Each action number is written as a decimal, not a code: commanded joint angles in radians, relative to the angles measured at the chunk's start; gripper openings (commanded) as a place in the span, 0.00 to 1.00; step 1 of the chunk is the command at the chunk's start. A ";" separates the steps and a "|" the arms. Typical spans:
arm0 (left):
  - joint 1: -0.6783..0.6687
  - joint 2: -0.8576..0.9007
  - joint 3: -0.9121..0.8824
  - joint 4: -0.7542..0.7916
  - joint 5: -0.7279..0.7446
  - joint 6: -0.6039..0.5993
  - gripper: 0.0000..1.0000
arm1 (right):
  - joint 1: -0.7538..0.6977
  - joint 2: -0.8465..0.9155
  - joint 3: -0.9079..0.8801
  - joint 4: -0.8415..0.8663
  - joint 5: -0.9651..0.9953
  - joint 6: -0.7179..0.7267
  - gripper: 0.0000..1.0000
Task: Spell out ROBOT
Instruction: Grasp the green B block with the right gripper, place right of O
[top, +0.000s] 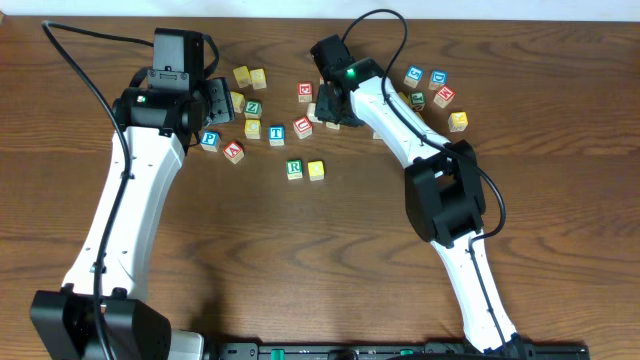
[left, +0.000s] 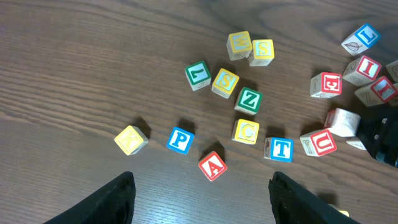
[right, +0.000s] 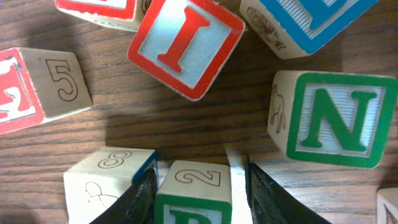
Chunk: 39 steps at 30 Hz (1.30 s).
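left gripper gapes empty; right gripper straddles green block, grip unclear, 8 block alongside.

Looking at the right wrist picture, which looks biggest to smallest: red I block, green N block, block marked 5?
Largest: green N block and red I block, about alike, unranked.
Smallest: block marked 5, partly cut off.

White left arm with black joints, white right arm, black cables, green light, black jaws
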 joint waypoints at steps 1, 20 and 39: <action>0.005 0.006 0.011 -0.002 -0.013 0.013 0.68 | -0.005 0.012 -0.006 -0.001 0.012 0.009 0.41; 0.005 0.006 0.010 -0.002 -0.013 0.013 0.68 | -0.019 -0.143 -0.002 -0.190 -0.067 -0.169 0.24; 0.005 0.006 0.010 -0.001 -0.013 0.013 0.69 | 0.100 -0.158 -0.255 -0.193 -0.089 -0.219 0.25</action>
